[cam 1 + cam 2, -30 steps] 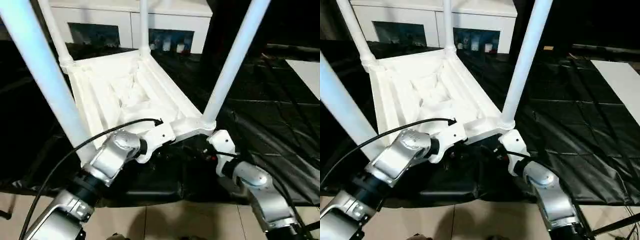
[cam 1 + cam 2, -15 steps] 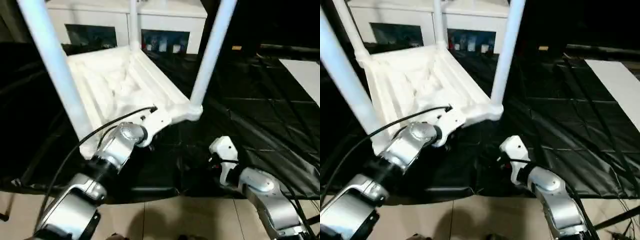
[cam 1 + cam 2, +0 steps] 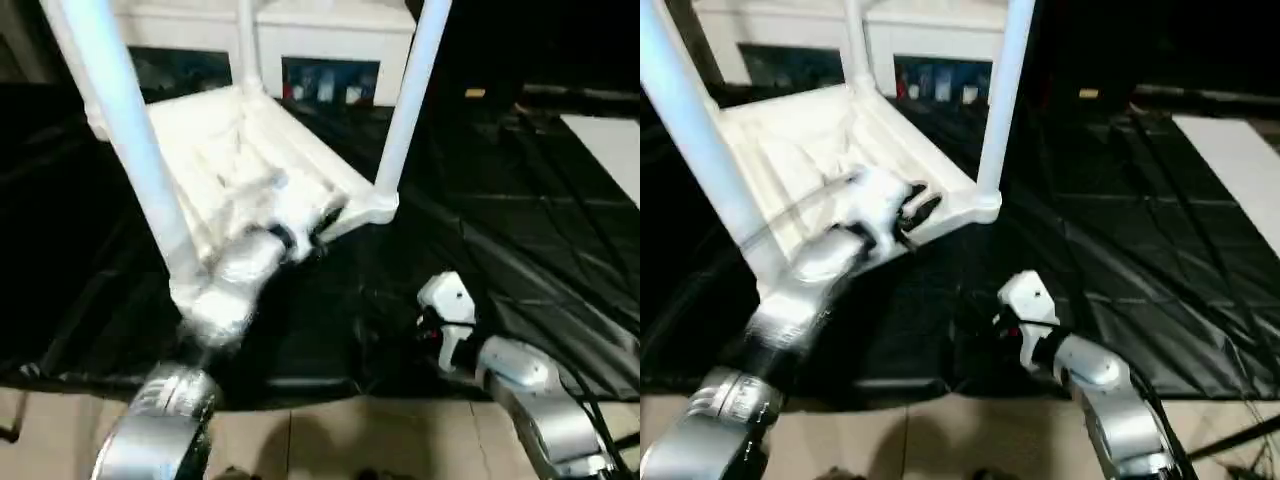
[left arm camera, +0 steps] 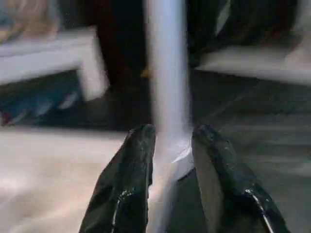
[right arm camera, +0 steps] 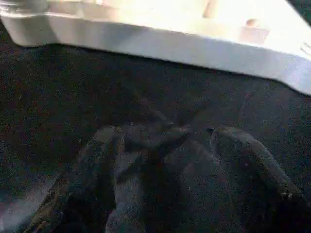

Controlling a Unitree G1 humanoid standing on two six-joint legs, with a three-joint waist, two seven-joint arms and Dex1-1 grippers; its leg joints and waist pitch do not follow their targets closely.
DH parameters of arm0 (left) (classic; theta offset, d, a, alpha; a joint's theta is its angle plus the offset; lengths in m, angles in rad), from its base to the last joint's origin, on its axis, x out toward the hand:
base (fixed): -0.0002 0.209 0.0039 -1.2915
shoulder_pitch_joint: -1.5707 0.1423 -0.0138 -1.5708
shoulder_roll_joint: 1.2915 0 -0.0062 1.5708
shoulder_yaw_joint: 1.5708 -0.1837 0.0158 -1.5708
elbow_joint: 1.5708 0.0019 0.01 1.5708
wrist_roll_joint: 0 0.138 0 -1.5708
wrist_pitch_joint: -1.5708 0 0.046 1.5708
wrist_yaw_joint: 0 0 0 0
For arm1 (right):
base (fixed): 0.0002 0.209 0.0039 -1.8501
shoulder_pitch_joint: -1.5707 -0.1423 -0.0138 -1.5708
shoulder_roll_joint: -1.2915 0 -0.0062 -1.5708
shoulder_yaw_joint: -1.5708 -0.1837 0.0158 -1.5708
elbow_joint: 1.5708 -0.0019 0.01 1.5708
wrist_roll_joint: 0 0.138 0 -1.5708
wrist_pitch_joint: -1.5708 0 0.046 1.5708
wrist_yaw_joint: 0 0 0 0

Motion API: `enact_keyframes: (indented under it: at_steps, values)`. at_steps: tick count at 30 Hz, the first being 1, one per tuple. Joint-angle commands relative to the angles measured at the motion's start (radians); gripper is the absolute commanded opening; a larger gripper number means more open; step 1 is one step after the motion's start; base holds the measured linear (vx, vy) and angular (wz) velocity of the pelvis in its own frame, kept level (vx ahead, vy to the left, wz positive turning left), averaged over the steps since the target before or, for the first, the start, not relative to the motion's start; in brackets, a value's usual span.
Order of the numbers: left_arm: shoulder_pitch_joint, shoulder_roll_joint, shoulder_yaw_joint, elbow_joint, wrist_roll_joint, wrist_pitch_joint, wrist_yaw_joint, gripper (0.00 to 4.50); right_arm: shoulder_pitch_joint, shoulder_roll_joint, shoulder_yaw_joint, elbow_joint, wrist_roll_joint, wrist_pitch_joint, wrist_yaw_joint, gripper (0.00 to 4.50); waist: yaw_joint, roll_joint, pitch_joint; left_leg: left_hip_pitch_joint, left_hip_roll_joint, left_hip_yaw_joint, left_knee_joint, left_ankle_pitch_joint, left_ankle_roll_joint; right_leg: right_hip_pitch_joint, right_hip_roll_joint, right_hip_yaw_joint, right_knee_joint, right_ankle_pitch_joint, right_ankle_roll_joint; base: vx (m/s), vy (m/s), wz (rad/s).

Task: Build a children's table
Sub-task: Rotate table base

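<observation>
The children's table lies upside down on a black sheet, its ribbed tabletop [image 3: 225,150] facing up. Four white legs stand in its corner sockets: a near left one [image 3: 130,130], a near right one [image 3: 405,110] and two far ones [image 3: 245,45]. My left gripper [image 4: 170,133] is partly open above the tabletop's near rim, close to the near right leg [image 4: 167,73]; it also shows from above as the left gripper [image 3: 918,208]. My right gripper [image 5: 165,133] is open over the sheet, apart from the tabletop's edge [image 5: 160,46], with nothing between its fingers.
A white cabinet [image 3: 330,40] with dark glass doors stands behind the table. The black sheet [image 3: 520,200] spreads to the right, with a white panel [image 3: 610,140] at its far right. Light floor [image 3: 330,440] lies just below the sheet's near edge.
My right gripper has hardly moved. My left arm has stretched forward along the near rim, and the table's near right corner has shifted left and away.
</observation>
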Motion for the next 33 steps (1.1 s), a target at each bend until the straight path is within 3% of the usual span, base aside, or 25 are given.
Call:
enact_keyframes:
  at_steps: [1,2,4,5,7,8,9,10,12,13,20,26,30,33]
  values:
    - [0.097,0.017,0.021,-0.119,-0.12,-0.032,-0.076,1.55,0.016,0.004,-0.007,-0.03,0.008,-0.003,-0.011,3.17,0.005,-0.004,-0.067,0.005,0.041,-0.01,-0.084,-0.269,0.054,0.046,-0.046,0.036,-0.062,-0.321,-0.209,0.0,0.0,0.0]
    - [0.146,0.019,0.038,-0.178,-0.15,-0.068,-0.062,1.84,0.021,0.009,-0.007,-0.032,0.009,-0.004,-0.015,3.17,0.005,0.005,-0.069,0.007,0.041,-0.009,-0.084,-0.262,0.056,0.045,-0.043,0.038,-0.059,-0.279,-0.216,0.0,0.0,0.0]
    - [0.172,0.02,0.047,-0.21,-0.164,-0.093,-0.052,1.89,0.023,0.013,-0.007,-0.034,0.011,-0.004,-0.018,3.17,0.004,0.006,-0.07,0.009,0.042,-0.007,-0.083,-0.261,0.056,0.045,-0.04,0.037,-0.056,-0.244,-0.219,0.0,0.0,0.0]
    - [0.245,0.053,0.038,-0.291,-0.158,-0.23,-0.028,2.1,0.028,0.022,-0.004,-0.037,0.013,-0.008,-0.022,3.17,0.008,0.008,-0.068,0.014,0.042,-0.008,-0.085,-0.291,0.049,0.045,-0.039,0.036,-0.06,-0.264,-0.206,0.0,0.0,0.0]
    - [0.289,0.081,0.034,-0.326,-0.104,-0.355,-0.004,2.26,0.033,0.026,-0.001,-0.04,0.012,-0.009,-0.025,3.17,0.006,0.007,-0.061,0.01,0.044,-0.012,-0.094,-0.343,0.037,0.047,-0.04,0.035,-0.066,-0.328,-0.175,0.0,0.0,0.0]
    - [0.297,0.084,0.035,-0.331,-0.099,-0.372,-0.002,2.33,0.033,0.027,-0.001,-0.041,0.012,-0.009,-0.025,3.17,0.005,0.008,-0.061,0.013,0.045,-0.012,-0.094,-0.355,0.03,0.045,-0.04,0.036,-0.068,-0.342,-0.164,0.0,0.0,0.0]
    - [0.33,0.081,0.063,-0.355,-0.039,-0.449,0.017,2.34,0.035,0.029,0.002,-0.04,0.01,-0.008,-0.027,3.17,0.005,0.009,-0.058,0.022,0.043,-0.008,-0.094,-0.385,0.011,0.036,-0.036,0.04,-0.074,-0.373,-0.143,0.0,0.0,0.0]
    - [0.349,0.076,0.084,-0.37,-0.001,-0.486,0.028,2.41,0.037,0.03,0.004,-0.042,0.01,-0.008,-0.028,3.17,0.004,0.011,-0.057,0.024,0.043,-0.009,-0.094,-0.396,0.005,0.035,-0.036,0.041,-0.075,-0.382,-0.136,0.0,0.0,0.0]
    - [0.398,0.062,0.119,-0.403,0.046,-0.536,0.025,2.67,0.039,0.032,0.006,-0.042,0.01,-0.008,-0.03,3.17,0.0,0.007,-0.054,0.016,0.043,-0.011,-0.098,-0.4,-0.002,0.04,-0.039,0.042,-0.078,-0.421,-0.113,0.0,0.0,0.0]
    - [0.421,0.059,0.125,-0.417,0.054,-0.541,0.021,2.73,0.042,0.032,0.006,-0.046,0.01,-0.008,-0.03,3.17,0.001,0.012,-0.055,0.019,0.041,-0.012,-0.096,-0.413,-0.009,0.036,-0.04,0.043,-0.081,-0.457,-0.097,0.0,0.0,0.0]
    - [0.514,0.075,0.14,-0.465,0.104,-0.584,0.108,3.16,0.057,0.032,-0.004,-0.055,0.011,-0.005,-0.03,3.17,-0.01,0.011,-0.05,0.021,0.035,-0.02,-0.096,-0.49,-0.019,0.024,-0.036,0.037,-0.095,-0.575,-0.048,0.0,0.0,0.0]
    - [0.552,-0.007,0.267,-0.464,0.093,-0.494,0.259,3.64,0.063,0.028,-0.005,-0.057,0.011,-0.004,-0.028,3.17,-0.025,0.007,-0.047,0.017,0.026,-0.025,-0.087,-0.499,-0.013,0.021,-0.036,0.023,-0.113,-0.684,-0.006,0.0,0.0,0.0]
    - [0.569,-0.017,0.285,-0.463,0.081,-0.477,0.297,3.99,0.063,0.027,-0.001,-0.055,0.009,-0.005,-0.025,3.17,-0.028,0.002,-0.046,0.021,0.023,-0.027,-0.081,-0.511,-0.008,0.014,-0.033,0.015,-0.124,-0.723,0.013,0.0,0.0,0.0]
    - [0.574,-0.027,0.298,-0.457,0.062,-0.455,0.345,4.1,0.061,0.027,0.0,-0.054,0.008,-0.006,-0.022,3.17,-0.031,0.008,-0.045,0.022,0.024,-0.031,-0.084,-0.534,-0.011,0.016,-0.031,0.007,-0.127,-0.722,0.016,0.0,0.0,0.0]
